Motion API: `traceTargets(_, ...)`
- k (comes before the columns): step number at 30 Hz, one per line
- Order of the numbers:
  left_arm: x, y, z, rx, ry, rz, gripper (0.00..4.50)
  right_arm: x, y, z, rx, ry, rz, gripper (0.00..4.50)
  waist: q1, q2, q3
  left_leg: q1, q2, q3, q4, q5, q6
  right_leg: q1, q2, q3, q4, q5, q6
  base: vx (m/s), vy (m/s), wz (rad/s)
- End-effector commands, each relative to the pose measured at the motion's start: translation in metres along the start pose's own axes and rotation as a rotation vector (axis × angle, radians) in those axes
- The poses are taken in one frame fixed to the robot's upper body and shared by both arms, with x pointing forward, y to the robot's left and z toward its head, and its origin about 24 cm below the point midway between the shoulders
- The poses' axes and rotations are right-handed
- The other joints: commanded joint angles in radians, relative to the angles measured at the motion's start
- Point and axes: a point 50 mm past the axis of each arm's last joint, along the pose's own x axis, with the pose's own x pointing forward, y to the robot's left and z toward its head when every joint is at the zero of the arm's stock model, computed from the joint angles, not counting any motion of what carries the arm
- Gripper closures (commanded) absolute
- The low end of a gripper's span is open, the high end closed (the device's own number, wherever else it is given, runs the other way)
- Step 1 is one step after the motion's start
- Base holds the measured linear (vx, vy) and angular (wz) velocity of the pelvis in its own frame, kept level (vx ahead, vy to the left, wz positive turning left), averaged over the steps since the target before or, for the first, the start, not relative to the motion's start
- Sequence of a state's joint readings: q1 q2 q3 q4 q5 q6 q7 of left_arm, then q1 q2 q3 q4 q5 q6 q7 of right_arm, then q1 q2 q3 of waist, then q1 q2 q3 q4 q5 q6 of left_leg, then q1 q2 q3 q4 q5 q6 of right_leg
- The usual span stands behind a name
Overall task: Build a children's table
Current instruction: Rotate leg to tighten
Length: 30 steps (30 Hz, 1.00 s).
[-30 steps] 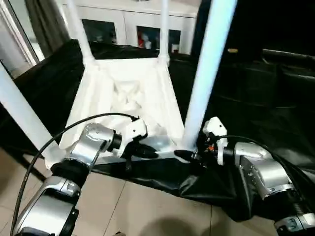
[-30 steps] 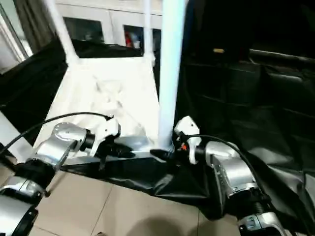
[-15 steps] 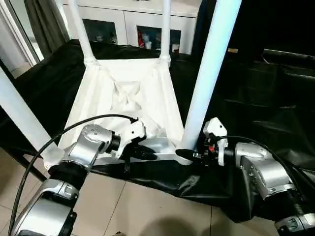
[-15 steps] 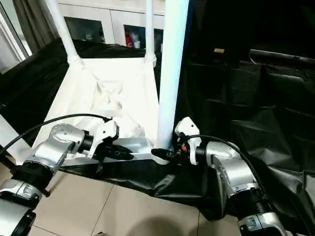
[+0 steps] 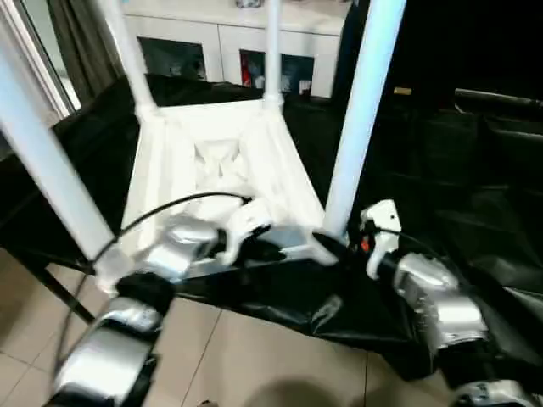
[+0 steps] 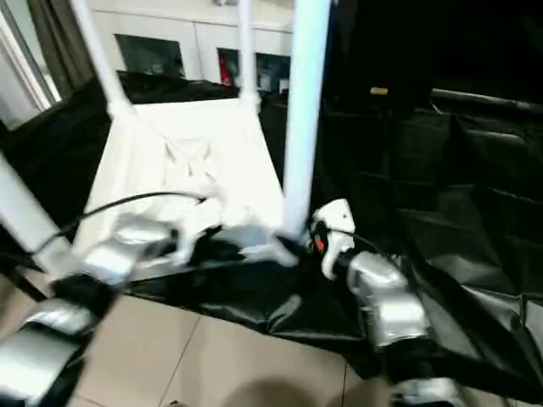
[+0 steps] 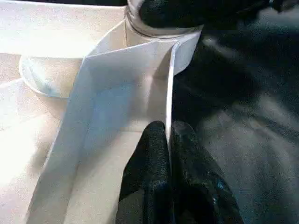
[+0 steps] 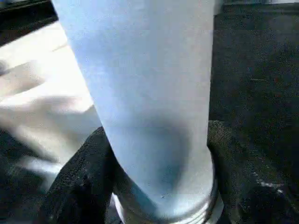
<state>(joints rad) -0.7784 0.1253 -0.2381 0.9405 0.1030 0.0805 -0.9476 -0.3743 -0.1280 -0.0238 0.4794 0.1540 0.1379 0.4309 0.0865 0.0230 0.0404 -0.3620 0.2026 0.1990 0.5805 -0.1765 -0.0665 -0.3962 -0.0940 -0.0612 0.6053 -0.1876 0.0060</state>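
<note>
Head views: lay upside down on black sheeting [image 5: 475, 246], the children's table [image 5: 212, 161], four legs up, white cabinet [image 5: 237, 42] behind. Left wrist: pinched shut on the tabletop's thin rim [image 7: 169, 116], left gripper [image 7: 168, 133] fingers. Right wrist: clamped around the near leg [image 8: 149, 107] just above its socket, right gripper [image 8: 161, 154] fingers [image 8: 84, 177].

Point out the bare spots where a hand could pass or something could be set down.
Free: the black sheet right of the near right leg, and the tabletop underside between the far legs. Crowded: the near edge, where the left gripper and right gripper clamp.
</note>
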Motion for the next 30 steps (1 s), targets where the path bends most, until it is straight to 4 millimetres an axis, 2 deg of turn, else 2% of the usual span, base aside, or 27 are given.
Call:
traceTargets(1,0.015,-0.001,0.015,-0.051,-0.065,0.107,4.50,0.009,0.032,-0.025,0.019,0.107,0.065,1.91,-0.012,-0.014,-0.043,0.023,0.019,-0.019,-0.073,-0.339,-0.011,0.017,-0.051,0.035,-0.116,-0.514,-0.120,0.000,0.000,0.00)
traceTargets(2,0.023,-0.004,0.018,-0.055,-0.050,0.131,4.50,0.016,0.036,-0.023,0.017,0.109,0.004,1.91,-0.011,-0.019,-0.046,0.018,0.021,-0.021,-0.076,-0.324,-0.001,0.024,-0.053,0.035,-0.116,-0.501,-0.114,0.000,0.000,0.00)
traceTargets(4,0.028,-0.007,0.019,-0.034,-0.031,0.123,4.50,0.023,0.040,-0.017,-0.005,0.098,-0.025,1.91,-0.014,-0.016,-0.047,0.015,0.019,-0.022,-0.079,-0.310,0.003,0.025,-0.052,0.033,-0.115,-0.476,-0.115,0.000,0.000,0.00)
traceTargets(6,0.028,-0.008,0.019,-0.017,-0.027,0.109,4.50,0.027,0.045,-0.012,-0.006,0.077,0.021,1.91,-0.015,-0.015,-0.049,0.012,0.020,-0.022,-0.080,-0.305,0.009,0.030,-0.051,0.033,-0.112,-0.440,-0.121,0.000,0.000,0.00)
traceTargets(9,0.024,-0.005,0.017,-0.015,-0.035,0.106,4.50,0.026,0.049,-0.008,-0.021,0.051,0.092,1.91,-0.014,-0.017,-0.049,0.012,0.020,-0.020,-0.079,-0.310,0.023,0.029,-0.052,0.034,-0.111,-0.405,-0.136,0.000,0.000,0.00)
traceTargets(10,0.023,-0.004,0.016,-0.016,-0.034,0.107,4.50,0.025,0.050,-0.007,-0.019,0.039,0.108,1.35,-0.014,-0.018,-0.048,0.011,0.021,-0.019,-0.079,-0.309,0.026,0.030,-0.053,0.035,-0.112,-0.407,-0.139,0.000,0.000,0.00)
traceTargets(12,0.021,-0.003,0.015,-0.012,-0.037,0.103,4.50,0.024,0.049,-0.005,-0.018,0.027,0.128,1.21,-0.013,-0.020,-0.047,0.012,0.020,-0.019,-0.079,-0.312,0.031,0.030,-0.054,0.035,-0.113,-0.425,-0.136,0.000,0.000,0.00)
traceTargets(13,0.017,-0.001,0.015,-0.007,-0.042,0.092,4.50,0.022,0.048,-0.002,-0.019,0.017,0.160,1.21,-0.014,-0.016,-0.047,0.011,0.019,-0.019,-0.079,-0.313,0.032,0.031,-0.054,0.035,-0.113,-0.430,-0.134,0.000,0.000,0.00)
traceTargets(14,0.010,0.001,0.013,0.014,-0.053,0.053,4.50,0.017,0.044,0.003,-0.048,0.013,0.239,1.01,-0.014,-0.017,-0.047,0.007,0.019,-0.021,-0.081,-0.309,0.038,0.037,-0.055,0.034,-0.115,-0.437,-0.124,0.000,0.000,0.00)
traceTargets(15,0.006,0.002,0.012,0.021,-0.059,0.030,4.50,0.014,0.041,0.005,-0.059,0.015,0.270,0.85,-0.013,-0.016,-0.048,0.008,0.020,-0.021,-0.080,-0.307,0.041,0.036,-0.054,0.034,-0.115,-0.432,-0.124,0.000,0.000,0.00)
traceTargets(16,0.006,0.002,0.012,0.021,-0.059,0.030,4.50,0.014,0.041,0.005,-0.059,0.015,0.271,0.85,-0.018,-0.015,-0.048,0.002,0.020,-0.023,-0.082,-0.299,0.043,0.041,-0.053,0.033,-0.112,-0.410,-0.127,0.000,0.000,0.00)
traceTargets(17,0.002,0.002,0.010,0.022,-0.057,0.012,4.50,0.011,0.038,0.007,-0.065,0.021,0.306,0.76,-0.021,-0.014,-0.050,0.001,0.021,-0.023,-0.082,-0.290,0.044,0.041,-0.052,0.032,-0.109,-0.391,-0.134,0.000,0.000,0.00)
traceTargets(18,-0.007,0.003,0.005,0.047,-0.056,-0.039,4.50,0.000,0.028,0.010,-0.109,0.046,0.388,0.66,-0.023,-0.007,-0.052,0.002,0.022,-0.023,-0.080,-0.283,0.043,0.040,-0.052,0.033,-0.106,-0.374,-0.141,0.000,0.000,0.00)
traceTargets(19,-0.011,0.004,0.003,0.052,-0.053,-0.062,4.50,-0.005,0.024,0.011,-0.130,0.061,0.423,0.66,-0.025,-0.012,-0.051,0.002,0.023,-0.022,-0.080,-0.276,0.048,0.043,-0.052,0.033,-0.108,-0.359,-0.149,0.000,0.000,0.00)
traceTargets(20,-0.017,0.004,0.000,0.064,-0.049,-0.089,4.50,-0.012,0.018,0.013,-0.156,0.082,0.461,0.55,-0.022,-0.015,-0.056,-0.003,0.026,-0.019,-0.073,-0.229,0.076,0.046,-0.050,0.035,-0.094,-0.253,-0.182,0.000,0.000,0.00)
traceTargets(21,-0.024,0.003,-0.003,0.087,-0.053,-0.137,4.50,-0.021,0.010,0.015,-0.194,0.109,0.498,0.55,-0.023,-0.018,-0.055,-0.003,0.025,-0.016,-0.070,-0.224,0.083,0.044,-0.048,0.035,-0.092,-0.241,-0.192,0.000,0.000,0.00)
traceTargets(22,-0.030,0.001,-0.005,0.095,-0.054,-0.186,4.50,-0.027,0.005,0.017,-0.215,0.128,0.530,0.55,-0.019,-0.021,-0.059,-0.006,0.026,-0.016,-0.066,-0.199,0.090,0.050,-0.052,0.034,-0.086,-0.216,-0.207,0.000,0.000,0.00)
traceTargets(24,-0.038,-0.001,-0.008,0.094,-0.049,-0.244,4.50,-0.034,0.001,0.018,-0.236,0.149,0.567,0.55,-0.015,-0.014,-0.061,-0.006,0.030,-0.013,-0.063,-0.155,0.103,0.046,-0.048,0.032,-0.074,-0.142,-0.234,0.000,0.000,0.00)
traceTargets(27,-0.056,-0.005,-0.017,0.090,-0.003,-0.347,4.50,-0.040,-0.004,0.019,-0.261,0.185,0.625,0.55,-0.008,-0.012,-0.066,-0.002,0.034,-0.010,-0.058,-0.117,0.117,0.043,-0.046,0.031,-0.058,-0.032,-0.282,0.000,0.000,0.00)
traceTargets(29,-0.059,-0.005,-0.020,0.084,0.008,-0.359,4.50,-0.040,-0.003,0.019,-0.259,0.196,0.642,0.55,-0.003,-0.012,-0.066,0.000,0.035,-0.007,-0.056,-0.109,0.120,0.041,-0.044,0.031,-0.053,-0.005,-0.293,0.000,0.000,0.00)
traceTargets(30,-0.060,-0.005,-0.021,0.085,0.012,-0.356,4.50,-0.040,-0.003,0.019,-0.256,0.199,0.650,0.55,0.004,-0.009,-0.066,0.004,0.037,-0.007,-0.055,-0.112,0.118,0.039,-0.045,0.032,-0.053,-0.004,-0.296,0.000,0.000,0.00)
